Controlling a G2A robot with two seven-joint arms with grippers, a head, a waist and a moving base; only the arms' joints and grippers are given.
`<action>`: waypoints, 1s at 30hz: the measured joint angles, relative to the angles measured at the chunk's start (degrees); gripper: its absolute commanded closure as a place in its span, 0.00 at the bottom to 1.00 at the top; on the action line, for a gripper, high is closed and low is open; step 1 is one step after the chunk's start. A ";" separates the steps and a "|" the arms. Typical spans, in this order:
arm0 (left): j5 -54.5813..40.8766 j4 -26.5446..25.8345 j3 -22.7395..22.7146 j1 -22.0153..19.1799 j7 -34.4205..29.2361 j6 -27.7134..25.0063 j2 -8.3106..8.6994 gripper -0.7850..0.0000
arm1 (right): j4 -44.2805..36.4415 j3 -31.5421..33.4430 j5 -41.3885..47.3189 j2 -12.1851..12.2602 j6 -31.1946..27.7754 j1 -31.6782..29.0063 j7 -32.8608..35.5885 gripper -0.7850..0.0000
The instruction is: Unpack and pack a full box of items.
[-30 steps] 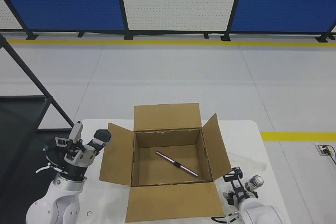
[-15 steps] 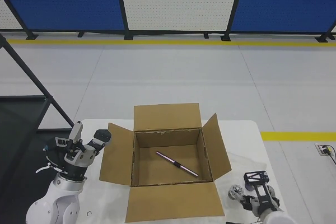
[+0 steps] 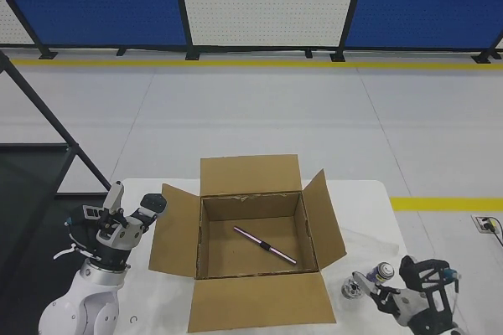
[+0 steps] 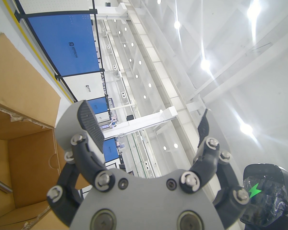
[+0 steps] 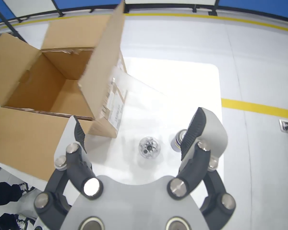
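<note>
I have the cardboard box in the middle of the white table, all four flaps open. The far flap stands up, the side flaps splay outward and the near flap lies out flat toward me. On the box floor a slim rod lies on a diagonal from far left to near right, apart from all four walls.

My left gripper sits left of the box, just beside the left flap and pointing upward (its wrist view mostly looks at the ceiling). Its jaws are spread wide with nothing between them. There is little room on that side, with the flap edge close by.

My right gripper hangs over the near right part of the table, jaws wide and empty. Below it a round metal piece rests on the table, close to the box's near right corner. A small bottle stands just right of it, partly hidden behind one finger. Far of them, beyond the right flap, the tabletop is bare out to its rounded far right corner.
</note>
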 measured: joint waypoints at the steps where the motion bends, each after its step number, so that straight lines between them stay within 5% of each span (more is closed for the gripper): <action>1: 0.00 0.00 0.00 0.00 0.00 0.00 0.00 0.00 | 0.00 -0.10 -0.27 0.07 -0.62 0.06 0.31 0.00; 16: -0.17 -1.01 -0.42 -0.17 0.27 0.99 0.04 0.00 | 0.00 -1.65 0.75 0.29 -2.98 1.05 -2.23 0.00; 21: 1.32 -1.80 -2.46 -1.60 0.00 2.95 0.36 0.00 | 0.00 -5.34 0.05 0.71 -4.78 7.14 -3.25 0.00; 30: 2.26 -2.25 -7.37 -2.08 -3.56 6.78 1.20 0.00 | 0.00 -23.17 -7.07 0.93 -4.73 24.47 13.60 0.00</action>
